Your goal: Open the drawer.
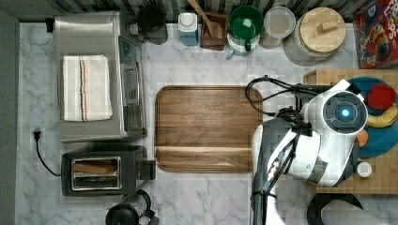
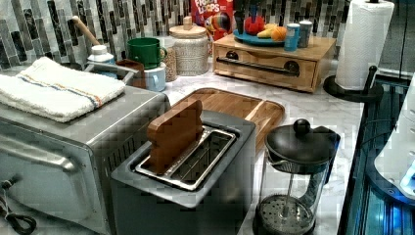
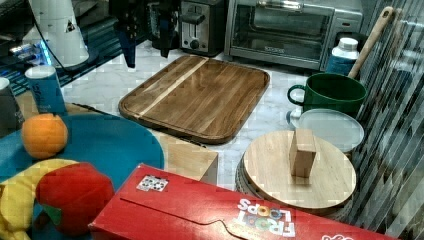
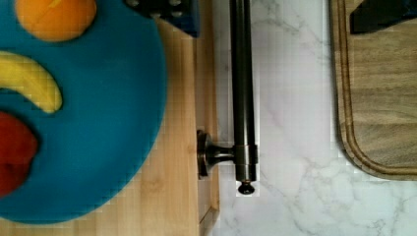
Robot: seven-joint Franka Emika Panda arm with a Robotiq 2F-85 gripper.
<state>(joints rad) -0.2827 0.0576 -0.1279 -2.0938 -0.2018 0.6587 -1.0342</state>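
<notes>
The drawer (image 2: 266, 68) is a shallow light-wood box front at the far end of the counter in the left view, flush with its case. Its long black bar handle (image 2: 259, 66) runs across the front on two black mounts. From the wrist view, the handle (image 4: 242, 83) and one mount (image 4: 214, 153) lie between my two dark fingers. My gripper (image 4: 273, 14) is open and above the bar, touching nothing. One finger (image 4: 164, 12) is over the box's top edge, the other over the cutting board. In the right view the gripper (image 3: 148, 54) hangs high over the drawer's handle.
A brown cutting board (image 1: 206, 129) lies just beside the handle. On the box top sit a blue plate (image 4: 123, 98) with fruit and two cans (image 2: 292, 36). A paper towel roll (image 2: 362, 44) stands to the left view's right of the drawer. A toaster (image 1: 103, 174) and toaster oven (image 1: 94, 75) are farther off.
</notes>
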